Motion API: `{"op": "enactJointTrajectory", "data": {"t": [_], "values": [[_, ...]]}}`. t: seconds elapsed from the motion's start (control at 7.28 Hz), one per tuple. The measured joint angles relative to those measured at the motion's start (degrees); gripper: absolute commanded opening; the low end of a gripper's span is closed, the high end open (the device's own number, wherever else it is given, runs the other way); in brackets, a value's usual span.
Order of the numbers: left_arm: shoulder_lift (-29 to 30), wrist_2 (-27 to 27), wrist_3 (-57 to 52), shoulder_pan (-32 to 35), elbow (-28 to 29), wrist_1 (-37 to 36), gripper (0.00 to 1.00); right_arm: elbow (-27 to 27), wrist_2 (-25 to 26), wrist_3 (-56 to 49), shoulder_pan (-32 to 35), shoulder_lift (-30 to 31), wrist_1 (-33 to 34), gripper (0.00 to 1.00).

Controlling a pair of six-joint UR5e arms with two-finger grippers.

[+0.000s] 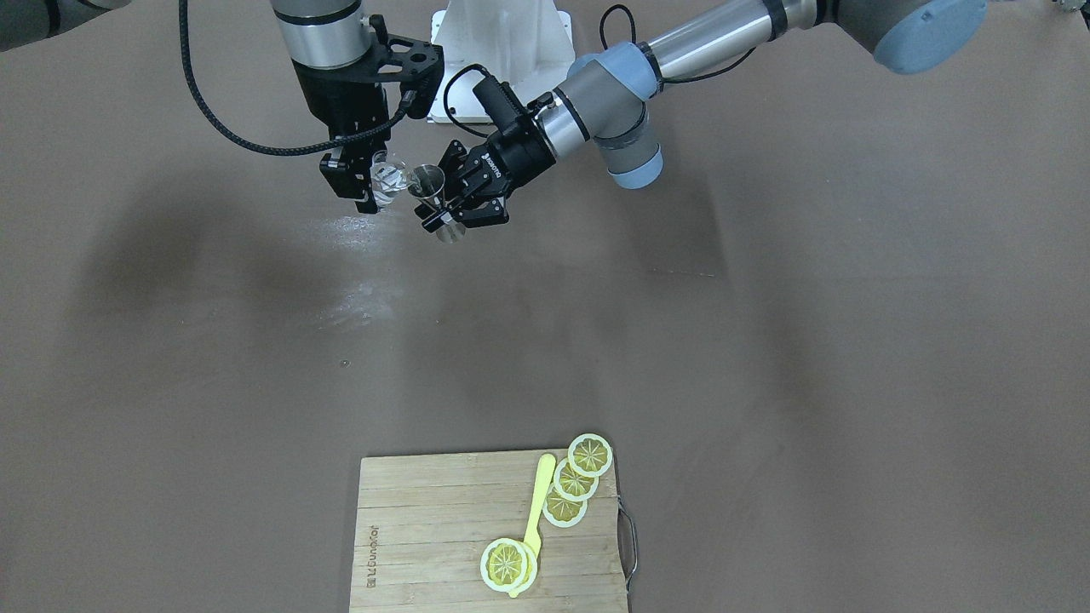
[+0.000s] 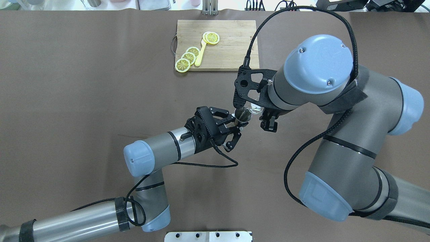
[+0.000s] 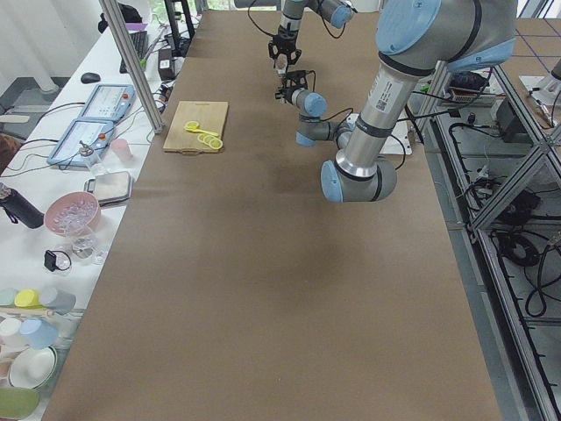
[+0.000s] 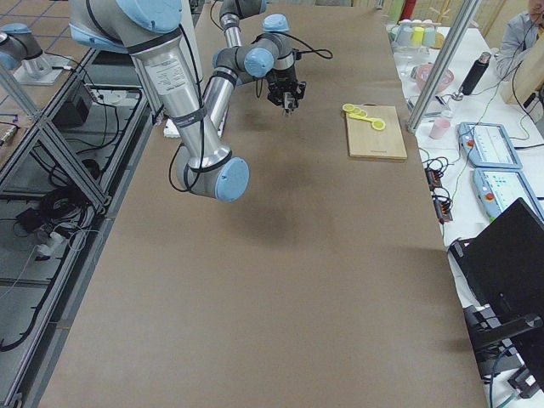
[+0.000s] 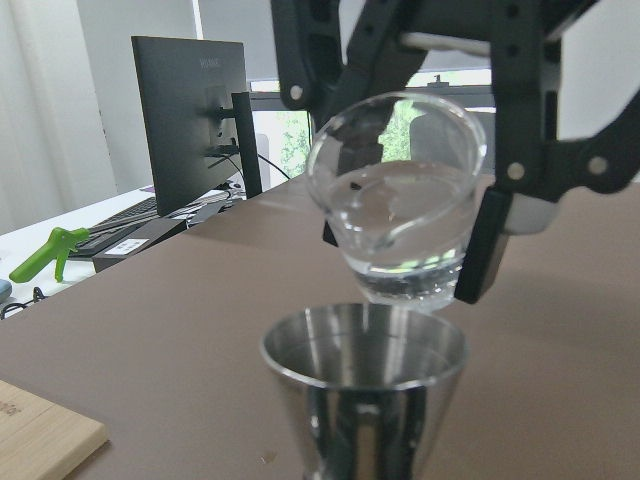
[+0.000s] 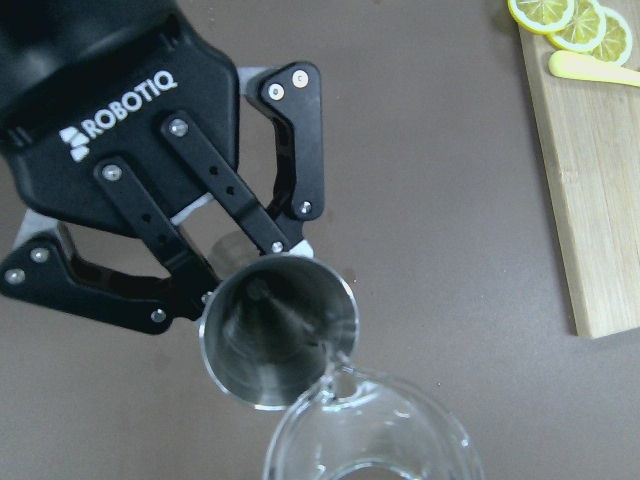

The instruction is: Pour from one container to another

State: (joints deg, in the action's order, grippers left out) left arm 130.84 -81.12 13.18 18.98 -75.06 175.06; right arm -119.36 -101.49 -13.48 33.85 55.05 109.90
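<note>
Right gripper clamping glass cup, tilting lip over steel jigger mouth, thin clear stream running in. Left gripper grasping jigger waist, holding it upright.

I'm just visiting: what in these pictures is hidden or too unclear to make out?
How full the steel jigger is: its inside is dark and reflective in the right wrist view, and the left wrist view sees only the rim side-on.
The jigger's lower cone: cut off by the left wrist view's bottom edge.
The glass cup: overhead, mostly hidden under the right arm.
Both side views: the two containers are too small.
</note>
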Motion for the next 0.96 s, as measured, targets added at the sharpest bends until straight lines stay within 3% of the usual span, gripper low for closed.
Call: {"op": "enactJointTrajectory", "data": {"t": [0.41,0.96], "values": [[0.0,0.0,0.0,0.0,0.1,0.0,0.0,-0.4,2.7,-2.6,-0.4,-2.6,6.8,0.0],[0.0,0.0,0.0,0.0,0.1,0.0,0.0,-2.5,3.2,-3.2,-1.3,-2.7,8.4,0.0]]}}
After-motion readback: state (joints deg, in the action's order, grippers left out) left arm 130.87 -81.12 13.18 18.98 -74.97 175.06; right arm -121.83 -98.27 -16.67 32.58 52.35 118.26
